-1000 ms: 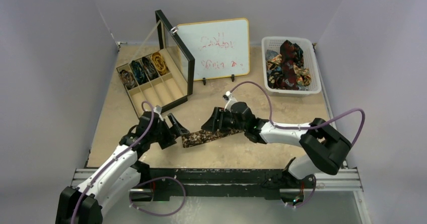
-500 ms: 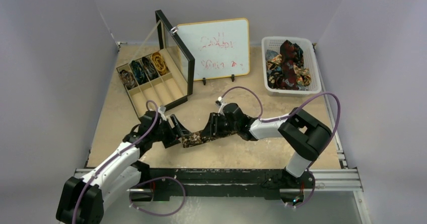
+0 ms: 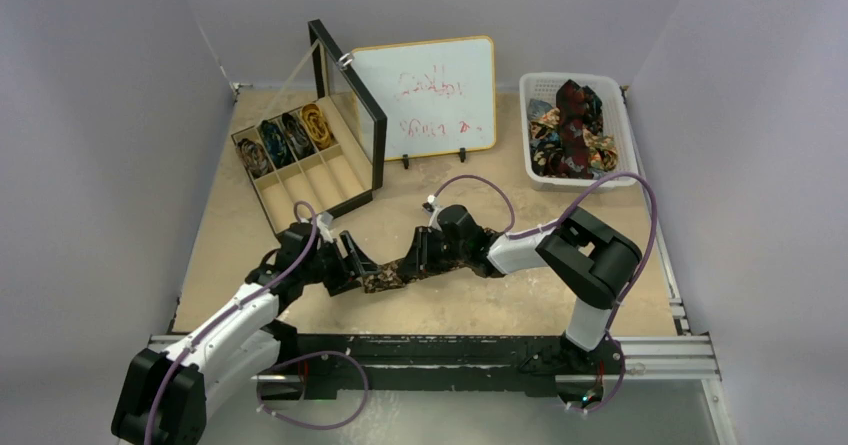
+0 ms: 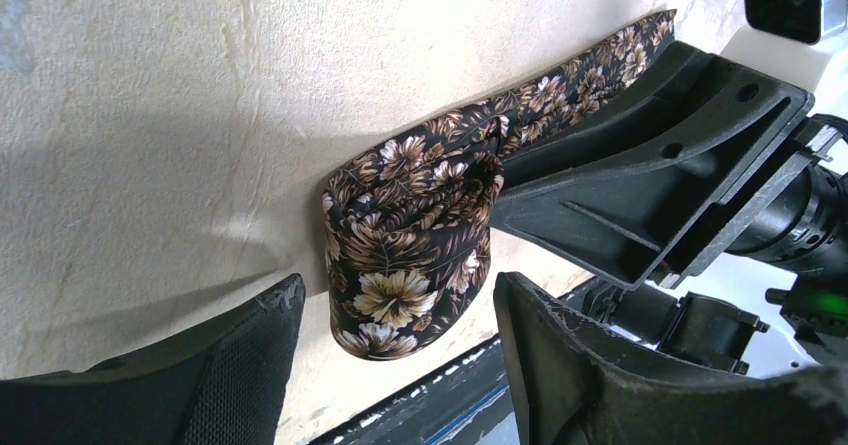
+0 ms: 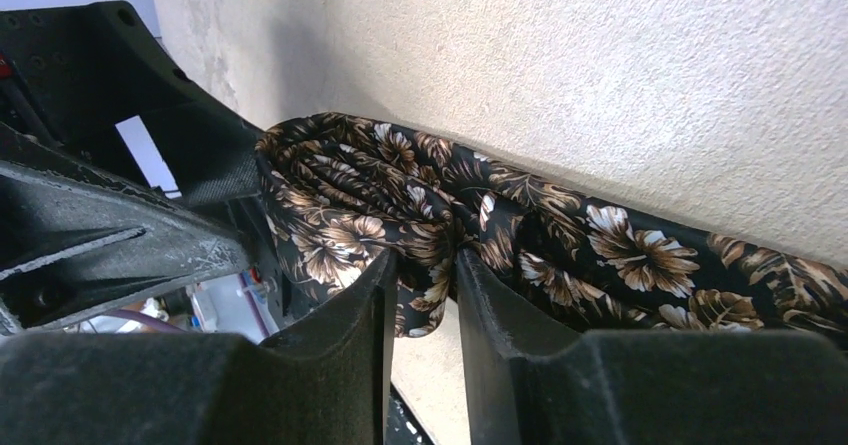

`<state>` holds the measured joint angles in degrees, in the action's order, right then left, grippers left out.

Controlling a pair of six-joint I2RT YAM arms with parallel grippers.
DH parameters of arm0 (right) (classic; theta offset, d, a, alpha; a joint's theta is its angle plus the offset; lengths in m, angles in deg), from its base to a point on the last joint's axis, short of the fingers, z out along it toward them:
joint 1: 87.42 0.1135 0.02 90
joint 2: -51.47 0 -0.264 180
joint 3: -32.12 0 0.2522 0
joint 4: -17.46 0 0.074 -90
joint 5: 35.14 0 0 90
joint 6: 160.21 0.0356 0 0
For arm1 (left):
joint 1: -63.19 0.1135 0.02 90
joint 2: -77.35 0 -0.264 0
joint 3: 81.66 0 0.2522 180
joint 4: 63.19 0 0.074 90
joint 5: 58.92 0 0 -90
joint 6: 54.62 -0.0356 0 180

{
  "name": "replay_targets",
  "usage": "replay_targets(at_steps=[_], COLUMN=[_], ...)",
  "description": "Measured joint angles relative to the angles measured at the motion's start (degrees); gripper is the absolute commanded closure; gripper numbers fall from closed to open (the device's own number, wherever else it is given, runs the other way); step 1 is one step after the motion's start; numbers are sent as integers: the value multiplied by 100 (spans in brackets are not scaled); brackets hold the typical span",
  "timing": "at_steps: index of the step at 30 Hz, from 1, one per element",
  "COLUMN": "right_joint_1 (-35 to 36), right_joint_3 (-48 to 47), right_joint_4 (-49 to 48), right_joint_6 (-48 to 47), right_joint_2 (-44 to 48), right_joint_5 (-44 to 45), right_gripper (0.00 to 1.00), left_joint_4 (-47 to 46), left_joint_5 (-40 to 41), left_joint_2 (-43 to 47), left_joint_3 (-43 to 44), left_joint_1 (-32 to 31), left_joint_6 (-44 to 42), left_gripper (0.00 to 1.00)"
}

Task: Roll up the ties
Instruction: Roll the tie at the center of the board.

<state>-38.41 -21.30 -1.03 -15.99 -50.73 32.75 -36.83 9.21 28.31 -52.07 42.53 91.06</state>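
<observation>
A black tie with a brown-gold flower print (image 3: 385,278) lies near the table's front edge, between my two grippers. One end is coiled into a loose roll (image 4: 410,225), and the rest runs off as a flat strip (image 5: 620,255). My left gripper (image 4: 400,293) is open and straddles the roll, with a gap on each side. My right gripper (image 5: 425,265) is shut on the tie, pinching a fold of fabric just beside the roll. From above, the left gripper (image 3: 358,265) and right gripper (image 3: 412,263) almost meet over the tie.
A wooden compartment box (image 3: 330,180) with an open black-framed lid holds several rolled ties at the back left. A whiteboard (image 3: 425,95) stands behind it. A white basket (image 3: 622,135) of loose ties sits at the back right. A black rail (image 3: 430,350) lines the near edge.
The right arm has come down toward the table and its jaws have closed on the tie. The flat strip has shortened into the roll. The left jaws have narrowed a little.
</observation>
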Motion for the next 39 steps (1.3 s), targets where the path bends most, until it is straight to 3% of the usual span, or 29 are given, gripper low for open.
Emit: replay_targets(at_steps=[5, 19, 31, 39], right_joint_1=[-2, -120, -146, -146], right_joint_3=[-63, -192, -192, -195], right_joint_4=[39, -157, -221, 35], right_joint_6=[-2, 24, 63, -22], right_joint_2=[-35, -391, -435, -197], right_joint_5=[-9, -363, -470, -365], right_gripper=[78, 84, 85, 68], left_joint_4=[-22, -780, -1436, -1375], left_joint_5=[-28, -229, -227, -103], left_joint_2=[-31, -726, -833, -756], left_joint_3=[-42, -129, -461, -461], left_joint_1=[0, 0, 0, 0], left_joint_6=[-111, -212, 227, 393], left_gripper=[32, 38, 67, 69])
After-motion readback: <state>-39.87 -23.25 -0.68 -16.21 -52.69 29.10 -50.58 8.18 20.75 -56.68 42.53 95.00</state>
